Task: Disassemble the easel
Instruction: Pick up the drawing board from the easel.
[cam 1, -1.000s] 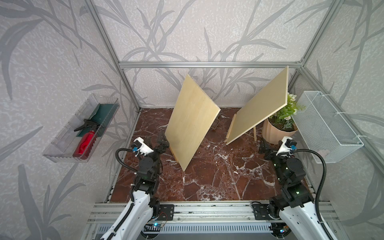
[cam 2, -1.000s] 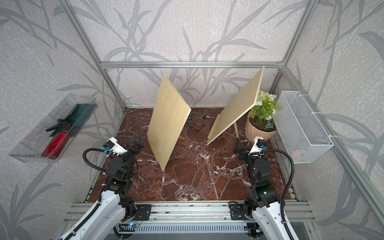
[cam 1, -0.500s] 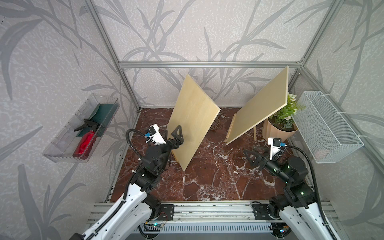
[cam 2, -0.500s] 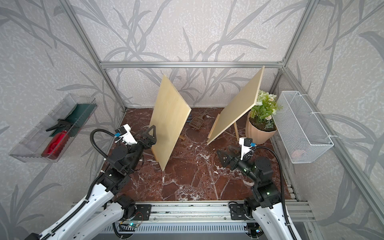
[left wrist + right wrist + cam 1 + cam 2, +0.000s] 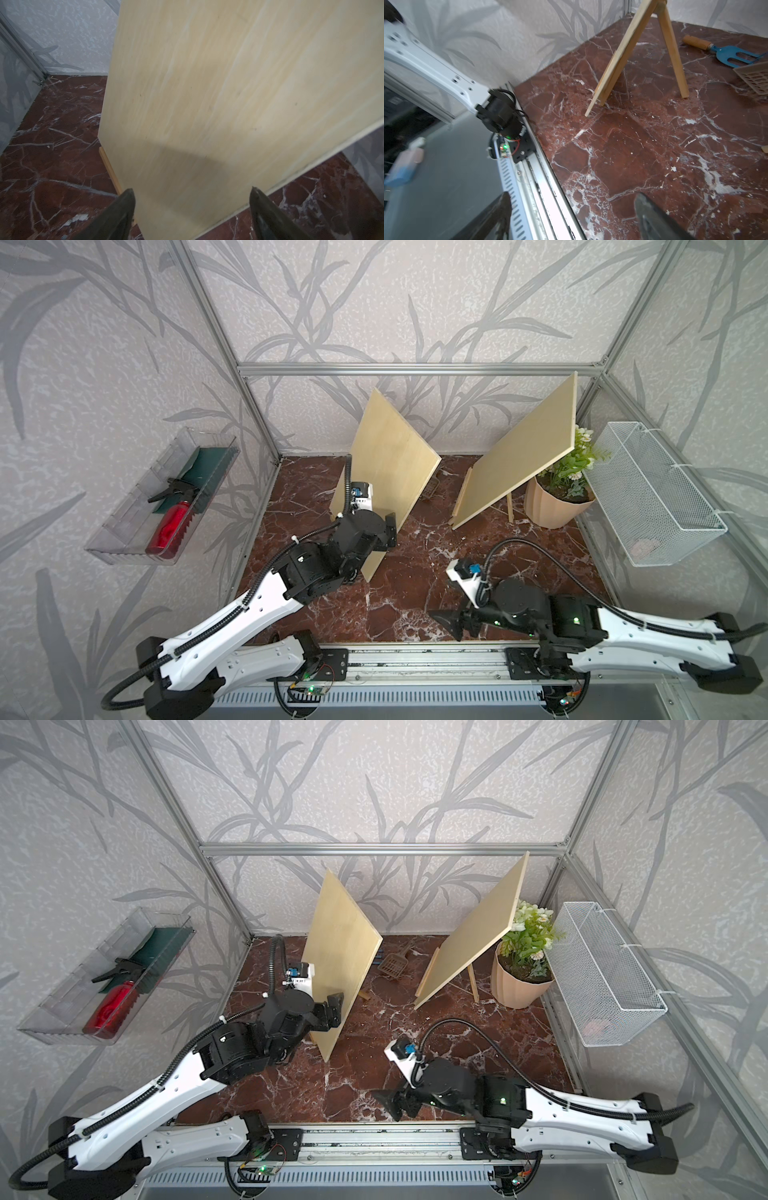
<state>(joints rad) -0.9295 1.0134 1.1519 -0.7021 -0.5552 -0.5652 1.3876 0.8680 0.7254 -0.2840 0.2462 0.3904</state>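
A pale plywood board [image 5: 390, 472] on a wooden easel [image 5: 675, 62] leans left of centre on the red marble counter [image 5: 415, 593]. The left gripper [image 5: 192, 192] faces the board's lower part, fingers [image 5: 122, 209] spread wide and empty. The right gripper [image 5: 571, 197], near the counter's front edge, is likewise spread wide, holding nothing.

One pale board [image 5: 390, 464] is propped tilted on a wooden easel [image 5: 675, 56]; another board [image 5: 517, 464] is propped likewise, well apart.
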